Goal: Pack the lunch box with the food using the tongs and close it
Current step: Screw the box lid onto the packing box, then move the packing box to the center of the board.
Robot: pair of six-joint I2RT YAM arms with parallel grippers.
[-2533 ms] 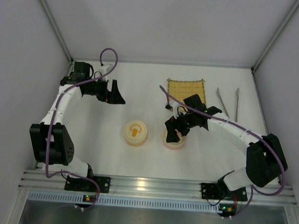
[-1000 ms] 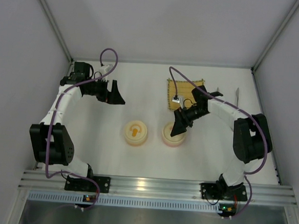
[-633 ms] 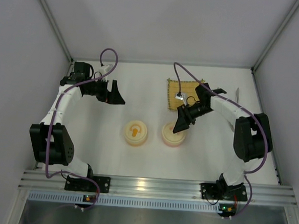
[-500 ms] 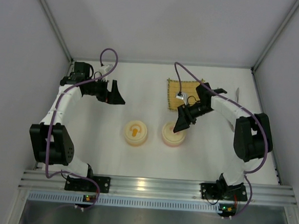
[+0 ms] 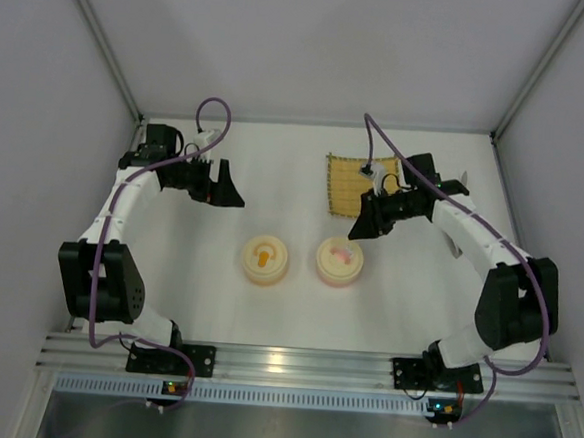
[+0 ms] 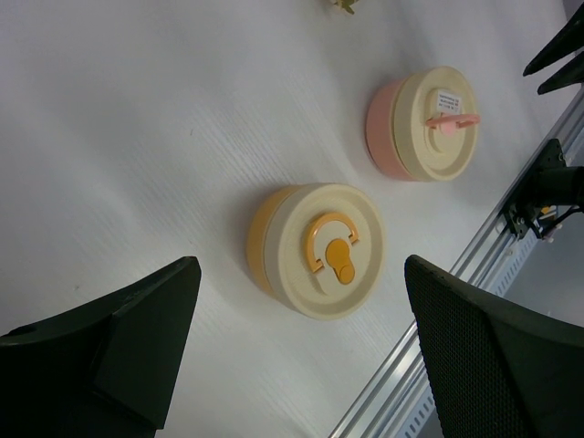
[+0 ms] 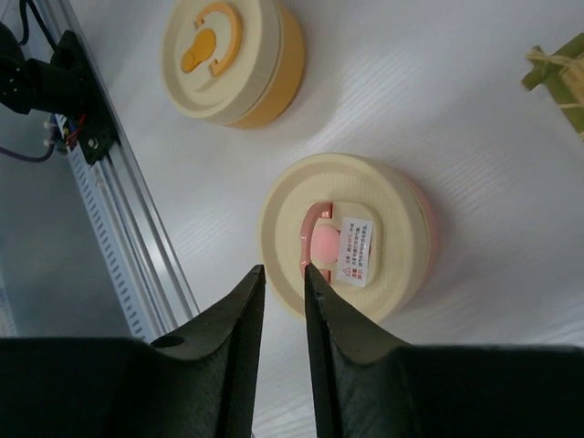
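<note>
Risk 1: the right claw (image 7: 283,274) hangs nearly shut and empty above the pink lunch box (image 7: 342,239). Lowered like this, its tips would probably land flat on the lid instead of straddling the pink handle, and would shove the box along the table.
Risk 2: the lid is seated and neither claw holds the tongs. In my judgement packing cannot begin until both are dealt with.
Right claw, opening: fingers close together, with a narrow slit between them.
Right claw, contact: holds nothing, touches nothing, clear of the lid.
Under the tips: pink lunch box, lidded, with a label sticker beside the handle.
Beyond it, away from the wrist: yellow lunch box (image 7: 228,55), lidded, well apart from the claw.
Behind the claw: yellow mat (image 5: 342,187), its near corner close by the wrist.
Food: too small to make out, so I cannot place it.
Tongs: not made out; the right arm covers the table past the mat.
Left claw (image 5: 228,197): fingers wide apart, empty, well off beyond the yellow box.
</note>
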